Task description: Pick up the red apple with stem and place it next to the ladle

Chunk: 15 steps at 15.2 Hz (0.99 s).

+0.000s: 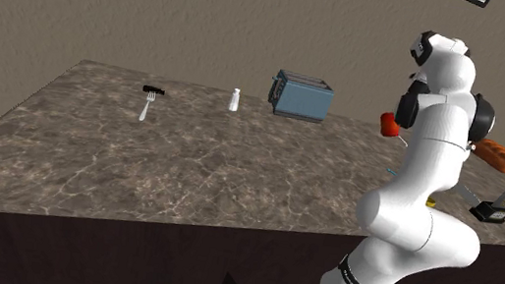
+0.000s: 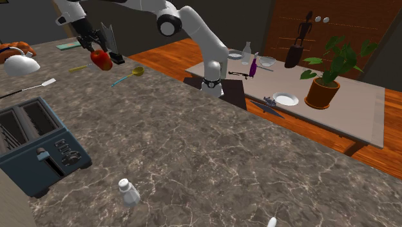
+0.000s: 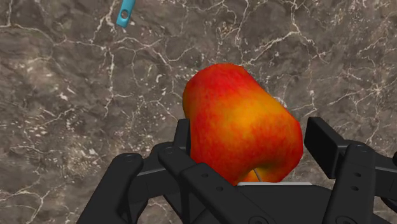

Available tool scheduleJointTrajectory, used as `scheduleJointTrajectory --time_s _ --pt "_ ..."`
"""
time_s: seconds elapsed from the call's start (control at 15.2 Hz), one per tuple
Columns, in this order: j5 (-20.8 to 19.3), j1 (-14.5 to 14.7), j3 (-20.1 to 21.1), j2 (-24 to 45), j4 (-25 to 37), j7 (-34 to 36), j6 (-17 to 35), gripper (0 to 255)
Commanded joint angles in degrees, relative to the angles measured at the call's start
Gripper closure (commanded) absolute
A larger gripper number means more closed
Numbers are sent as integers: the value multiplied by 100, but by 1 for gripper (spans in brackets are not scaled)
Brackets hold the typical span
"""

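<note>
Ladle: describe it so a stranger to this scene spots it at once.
In the second exterior view, follow the dark marbled counter to its far end, under the arm. The ladle lies flat there, just right of the lifted red apple. Its yellow bowl and teal handle set it apart from the white-tipped utensil further left.

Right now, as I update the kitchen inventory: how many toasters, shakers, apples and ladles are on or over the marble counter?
Toaster: 1
Shaker: 1
Apple: 1, held in the hand
Ladle: 1
Total: 4
</note>
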Motion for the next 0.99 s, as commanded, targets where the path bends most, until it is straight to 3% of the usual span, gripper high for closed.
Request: scheduleJointTrajectory --time_s 0.0,0.92 --pt "-65 140 -50 -167 -480 -74 295 255" --pt "-217 597 -134 -542 -2277 -289 1640 255"
